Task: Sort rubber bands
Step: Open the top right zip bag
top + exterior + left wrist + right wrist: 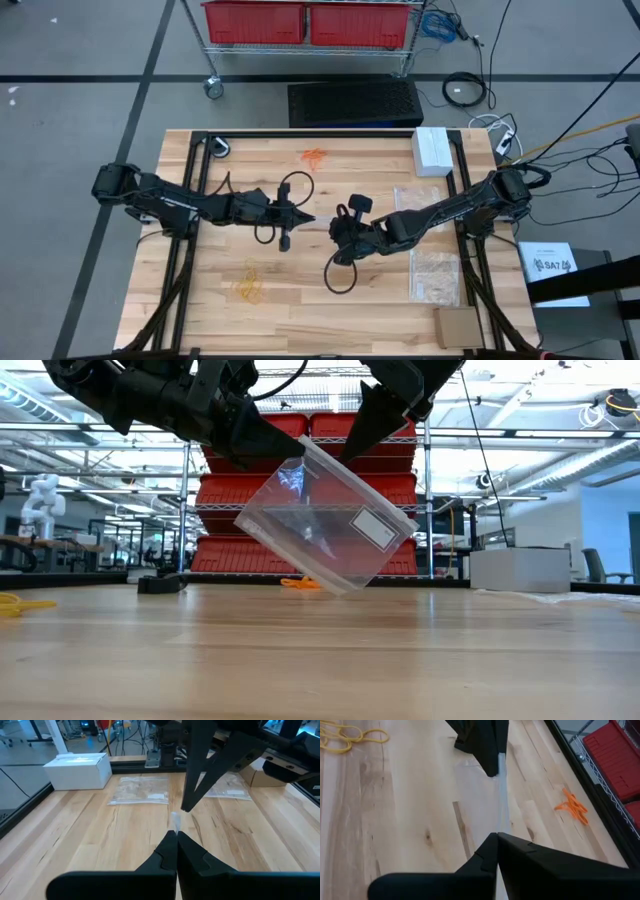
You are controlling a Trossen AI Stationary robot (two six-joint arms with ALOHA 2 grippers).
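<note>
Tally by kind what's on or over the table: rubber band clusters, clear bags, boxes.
Rubber band clusters: 2, orange cluster, yellow cluster
Clear bags: 3, held bag off the table, flat bags
Boxes: 2, white box, cardboard box
Total: 7

Both grippers meet over the middle of the worktop (300, 320), the left gripper (306, 219) on the left, the right gripper (334, 228) on the right. Each is closed on the upper edge of a bag (325, 525), which hangs tilted between them, clear of the worktop. One cluster of rubber bands (314, 157) lies near the far edge; another cluster (249, 284) lies nearer, on the left. A box (432, 151) sits at the far right corner.
</note>
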